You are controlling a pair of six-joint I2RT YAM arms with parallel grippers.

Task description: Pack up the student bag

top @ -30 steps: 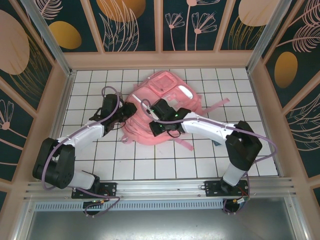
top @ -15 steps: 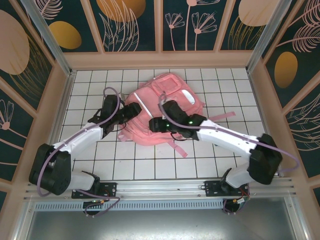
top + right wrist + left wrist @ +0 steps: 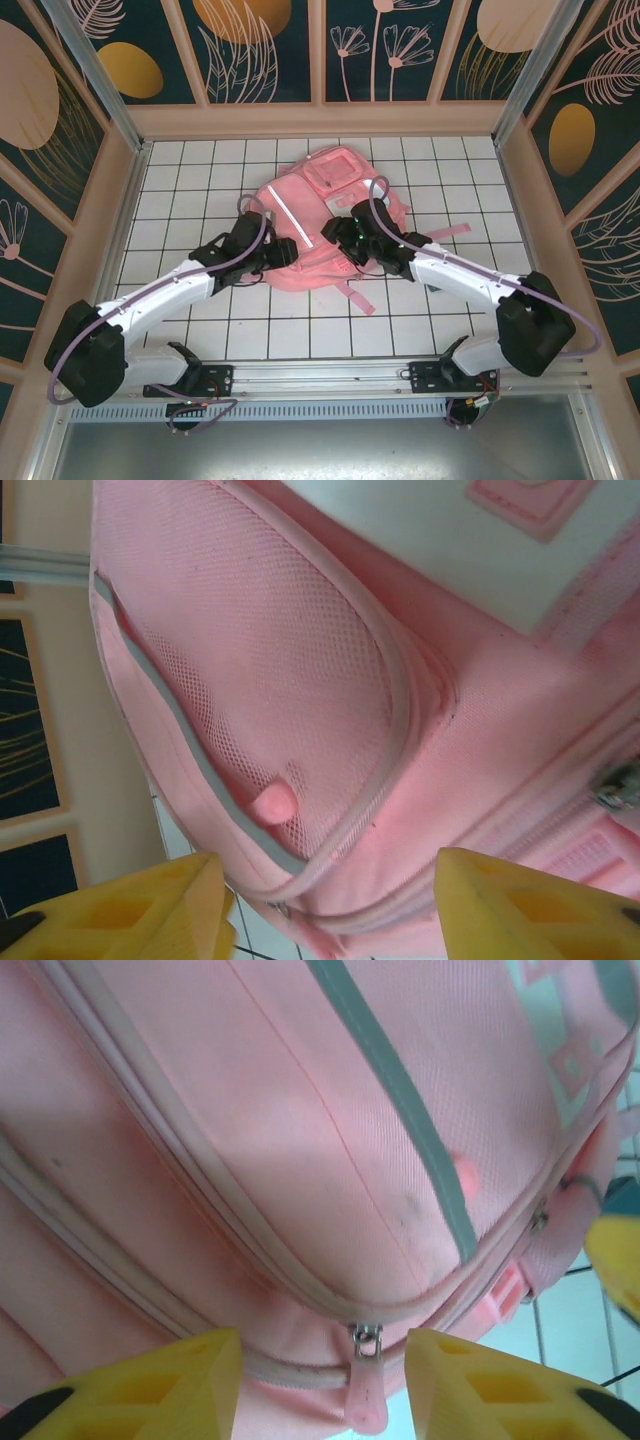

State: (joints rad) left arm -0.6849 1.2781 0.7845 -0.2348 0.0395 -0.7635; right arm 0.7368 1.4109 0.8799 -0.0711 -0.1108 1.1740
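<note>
We see the student bag (image 3: 325, 200) lying flat on the white tiled tabletop (image 3: 190, 180), in the upper middle of the overhead frame. A silver-white strip (image 3: 296, 226) runs slantwise across its lower left part, and a pink strap (image 3: 441, 233) trails out to its right.

The left gripper (image 3: 284, 251) sits at the bag's lower left edge, its arm reaching up from the bottom left corner. In the left wrist view its yellow fingers (image 3: 150, 1380) stand apart along the bottom edge. A pink zipper pull (image 3: 366, 1402) hangs in the gap between them and touches neither one. This gripper is open and has hold of nothing.

The right gripper (image 3: 343, 232) lies over the bag's lower right part, just right of the centre of the overhead frame. In the right wrist view its two yellow fingers (image 3: 150, 900) stand at the lower corners, wide apart. A pink mesh pocket (image 3: 270, 670) with a grey-edged seam fills the space beyond them. This gripper is open too, with nothing clamped in it. We cannot tell whether its fingertips touch the fabric.
</note>
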